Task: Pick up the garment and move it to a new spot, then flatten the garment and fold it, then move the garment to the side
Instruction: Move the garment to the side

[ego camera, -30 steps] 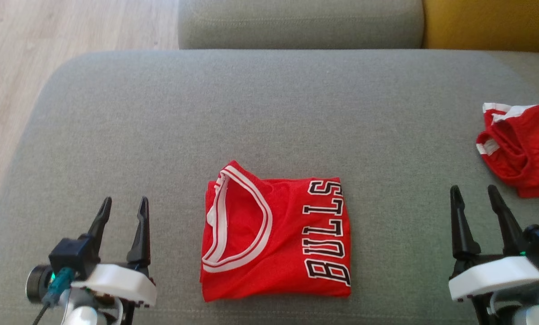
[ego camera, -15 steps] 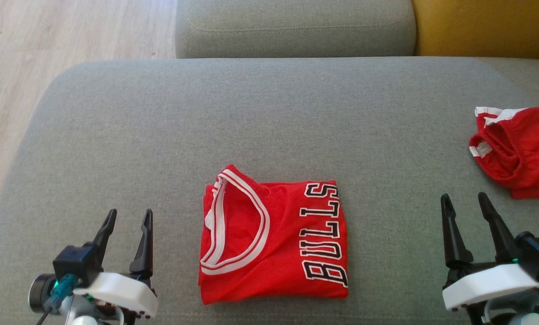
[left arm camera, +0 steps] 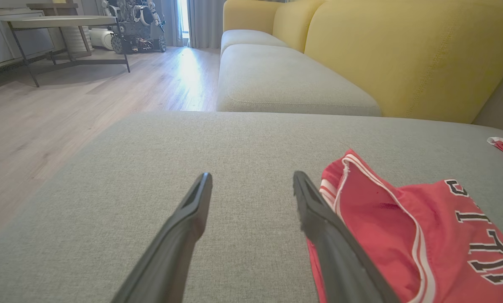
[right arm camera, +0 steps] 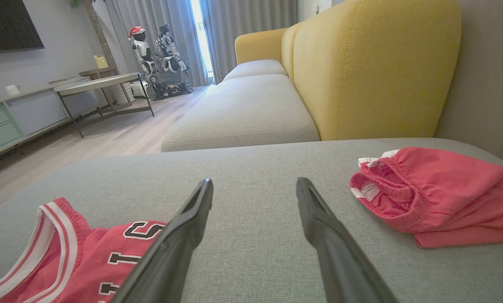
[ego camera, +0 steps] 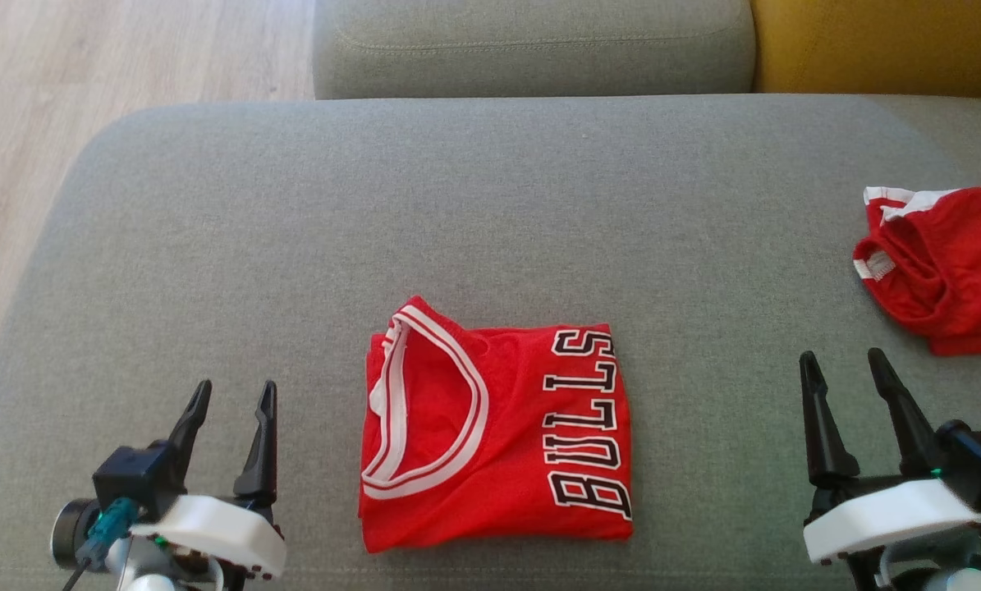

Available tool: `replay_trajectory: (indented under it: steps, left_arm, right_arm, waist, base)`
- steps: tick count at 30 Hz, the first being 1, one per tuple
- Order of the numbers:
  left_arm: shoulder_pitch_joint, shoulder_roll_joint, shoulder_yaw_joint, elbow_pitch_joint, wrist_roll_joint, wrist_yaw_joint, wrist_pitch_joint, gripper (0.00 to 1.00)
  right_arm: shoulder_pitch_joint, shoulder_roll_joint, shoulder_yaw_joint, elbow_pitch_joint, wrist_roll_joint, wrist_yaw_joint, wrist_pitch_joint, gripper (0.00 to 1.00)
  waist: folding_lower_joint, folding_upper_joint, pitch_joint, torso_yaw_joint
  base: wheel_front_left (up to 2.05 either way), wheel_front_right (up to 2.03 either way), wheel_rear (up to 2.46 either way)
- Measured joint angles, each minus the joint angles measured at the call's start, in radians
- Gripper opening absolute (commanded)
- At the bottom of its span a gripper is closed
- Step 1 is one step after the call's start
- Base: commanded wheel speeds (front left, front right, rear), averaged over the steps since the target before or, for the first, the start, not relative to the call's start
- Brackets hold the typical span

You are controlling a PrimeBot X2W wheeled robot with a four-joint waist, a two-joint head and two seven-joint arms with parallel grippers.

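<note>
Folded red jersey (ego camera: 494, 439) lay flat on the grey cushion (ego camera: 490, 205).
Left gripper (ego camera: 236, 392) and right gripper (ego camera: 839, 363) flanked it, fingers spread, empty.

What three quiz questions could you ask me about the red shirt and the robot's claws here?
1. True or false: the left gripper is gripping the folded red jersey.
2. Where do the crumpled red shorts lie? A) in a basket B) on the grey cushion, near the right gripper C) on top of the jersey
3. Which word is printed on the jersey?
Key: 1 false, the gripper is open beside the jersey, not touching it. 2 B. 3 BULLS.
</note>
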State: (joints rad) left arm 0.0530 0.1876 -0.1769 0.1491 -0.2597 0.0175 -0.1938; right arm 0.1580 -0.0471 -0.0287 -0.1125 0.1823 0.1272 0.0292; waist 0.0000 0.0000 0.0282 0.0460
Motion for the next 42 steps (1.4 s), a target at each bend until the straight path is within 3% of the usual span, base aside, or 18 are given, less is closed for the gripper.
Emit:
replay_trajectory:
  steps: [11, 21, 26, 31, 32, 33, 34, 42]
  left_arm:
    - [-0.019, 0.003, -0.009, -0.006, 0.000, 0.001, 0.007, 1.00]
    - [-0.120, -0.007, -0.040, 0.011, 0.000, -0.017, -0.017, 1.00]
    - [-0.137, -0.016, -0.048, 0.034, 0.000, -0.018, -0.030, 1.00]
    - [-0.153, -0.024, -0.052, 0.044, 0.000, -0.018, -0.039, 1.00]
    - [-0.157, -0.025, -0.052, 0.048, 0.000, -0.018, -0.043, 1.00]
    - [-0.160, -0.025, -0.051, 0.050, 0.000, -0.018, -0.046, 1.00]
    - [-0.162, -0.025, -0.051, 0.050, 0.000, -0.018, -0.046, 1.00]
    - [-0.162, -0.025, -0.049, 0.052, 0.000, -0.017, -0.047, 1.00]
  right_arm:
    - [-0.007, 0.000, 0.016, 0.014, -0.006, 0.000, 0.009, 1.00]
    - [-0.135, -0.012, 0.207, 0.234, 0.015, 0.000, 0.065, 1.00]
    - [-0.151, -0.014, 0.262, 0.365, 0.031, 0.000, 0.102, 1.00]
    - [-0.181, -0.018, 0.295, 0.421, 0.040, 0.000, 0.112, 1.00]
    - [-0.197, -0.021, 0.303, 0.431, 0.047, 0.000, 0.112, 0.73]
    - [-0.214, -0.023, 0.314, 0.443, 0.052, 0.000, 0.114, 0.21]
    - [-0.244, -0.027, 0.328, 0.461, 0.059, 0.000, 0.124, 0.00]
    - [-0.308, -0.049, 0.370, 0.489, 0.057, 0.000, 0.119, 0.00]
  waist:
    - [0.0000, 0.0000, 0.035, 0.005]
    - [0.0000, 0.0000, 0.120, 0.066]
    - [0.0000, 0.0000, 0.147, 0.100]
    - [0.0000, 0.0000, 0.162, 0.112]
    - [0.0000, 0.0000, 0.164, 0.113]
    - [0.0000, 0.0000, 0.166, 0.112]
    - [0.0000, 0.0000, 0.168, 0.109]
    - [0.0000, 0.0000, 0.176, 0.083]
  base:
    - [0.00, 0.00, 0.00]
    - [0.00, 0.00, 0.00]
    - [0.00, 0.00, 0.00]
    - [0.00, 0.00, 0.00]
    - [0.00, 0.00, 0.00]
    - [0.00, 0.00, 0.00]
    - [0.00, 0.00, 0.00]
    - [0.00, 0.00, 0.00]
